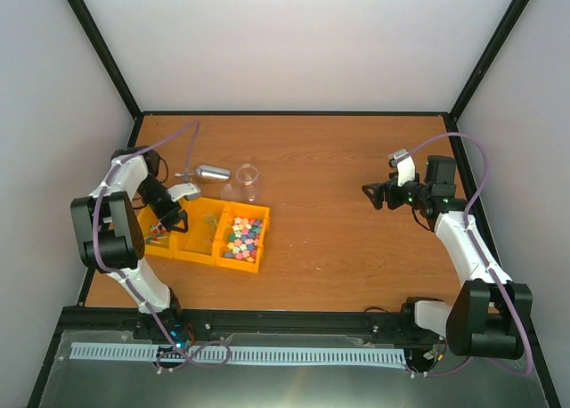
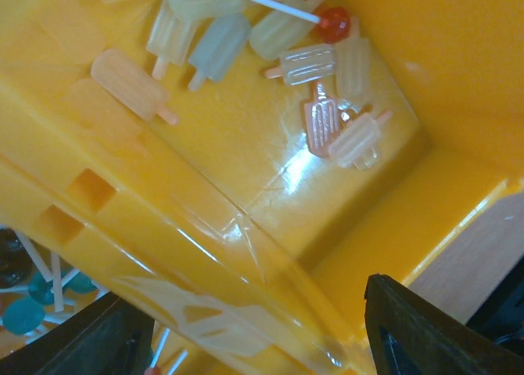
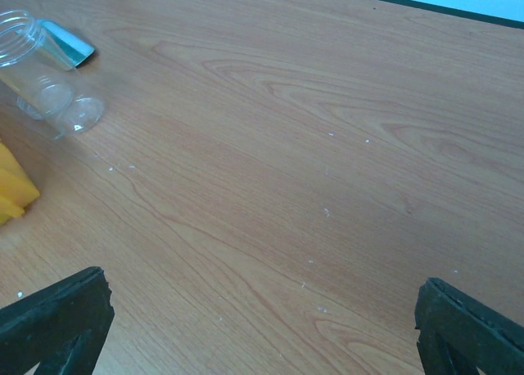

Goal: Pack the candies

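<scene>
Pastel candies (image 1: 243, 236) heaped in yellow bin's (image 1: 191, 255) right compartment; I see none packed yet. Clear jar (image 1: 247, 182) lies beside bin, looks empty. Left gripper (image 2: 246, 334) spread over bin wall, right gripper (image 3: 262, 326) spread above table (image 3: 286, 146).

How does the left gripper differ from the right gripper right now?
The left gripper hangs over the yellow tray; the right gripper hovers over the tabletop, away from it. The left gripper's camera shows popsicle-shaped sweets, the right gripper's shows wood and a clear jar. Both are open.
</scene>
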`<state>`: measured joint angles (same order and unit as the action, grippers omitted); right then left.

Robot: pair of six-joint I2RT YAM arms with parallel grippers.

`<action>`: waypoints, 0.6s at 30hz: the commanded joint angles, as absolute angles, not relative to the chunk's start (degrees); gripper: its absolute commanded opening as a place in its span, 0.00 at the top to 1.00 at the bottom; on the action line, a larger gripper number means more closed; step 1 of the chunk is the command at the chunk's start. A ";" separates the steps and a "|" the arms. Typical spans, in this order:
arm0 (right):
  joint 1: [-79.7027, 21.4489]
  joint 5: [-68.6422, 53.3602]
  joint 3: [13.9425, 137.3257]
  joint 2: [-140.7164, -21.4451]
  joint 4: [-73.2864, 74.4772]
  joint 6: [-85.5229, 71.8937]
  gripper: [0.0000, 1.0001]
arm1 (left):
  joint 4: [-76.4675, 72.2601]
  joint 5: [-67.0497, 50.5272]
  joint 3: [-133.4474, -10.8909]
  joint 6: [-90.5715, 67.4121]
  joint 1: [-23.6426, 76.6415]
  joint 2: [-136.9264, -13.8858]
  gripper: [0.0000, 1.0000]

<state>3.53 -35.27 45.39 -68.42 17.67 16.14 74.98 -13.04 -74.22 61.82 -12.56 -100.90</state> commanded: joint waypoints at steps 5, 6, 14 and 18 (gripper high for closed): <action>3.16 -35.68 46.85 -68.20 17.93 16.58 0.00 | 75.94 -26.57 -69.37 55.27 0.26 -94.07 0.30; 3.16 -35.68 47.03 -68.25 18.05 16.79 0.00 | 76.05 -27.78 -69.61 54.34 1.58 -94.06 0.31; 2.75 -37.91 50.62 -70.65 21.41 19.06 0.00 | 73.52 -34.48 -71.36 47.16 14.79 -95.87 0.31; 1.44 -38.09 52.64 -72.22 24.02 20.50 0.00 | 69.98 -37.47 -72.74 43.32 21.54 -98.52 0.32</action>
<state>2.94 -36.77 50.17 -70.98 20.88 18.46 73.56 -30.44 -70.11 48.42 16.40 -96.29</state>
